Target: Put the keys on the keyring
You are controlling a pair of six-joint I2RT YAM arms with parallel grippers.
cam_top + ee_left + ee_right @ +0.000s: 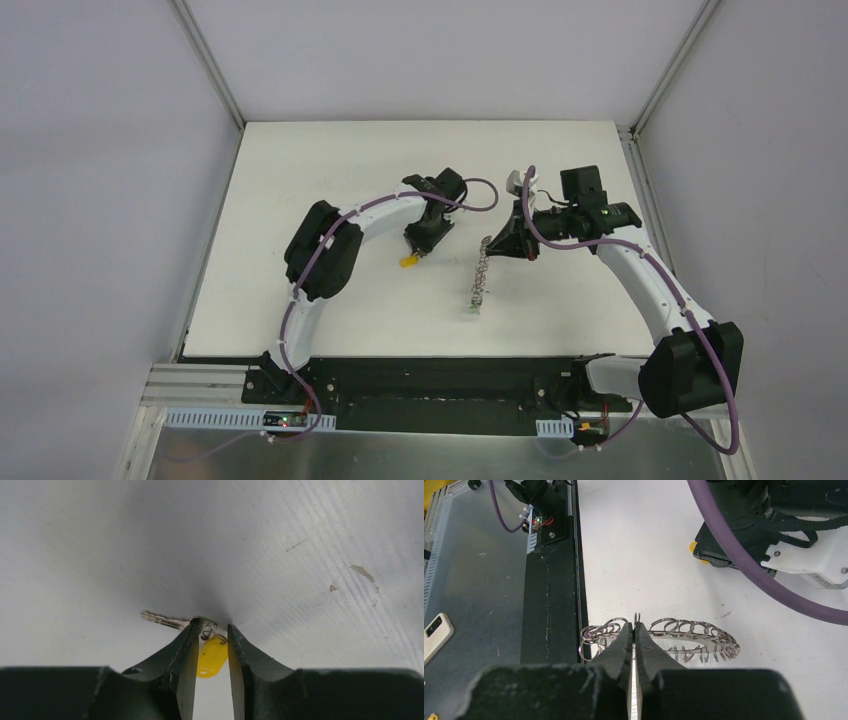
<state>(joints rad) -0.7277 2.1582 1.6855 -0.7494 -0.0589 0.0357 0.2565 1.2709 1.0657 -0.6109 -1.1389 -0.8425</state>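
Observation:
The yellow-headed key lies flat on the white table, its silver shaft pointing left. My left gripper is open, tips down at the table, one finger on each side of the key's head. In the top view the key sits just under the left gripper. My right gripper is shut on a wire loop of the keyring and holds it on edge. In the top view the keyring hangs from the right gripper. A tiny green speck, apparently the green key, shows at its near end.
A black rail runs along the table's near edge, with the arm bases on it. The left arm's wrist and purple cable are close behind the keyring in the right wrist view. Grey walls enclose the table on three sides.

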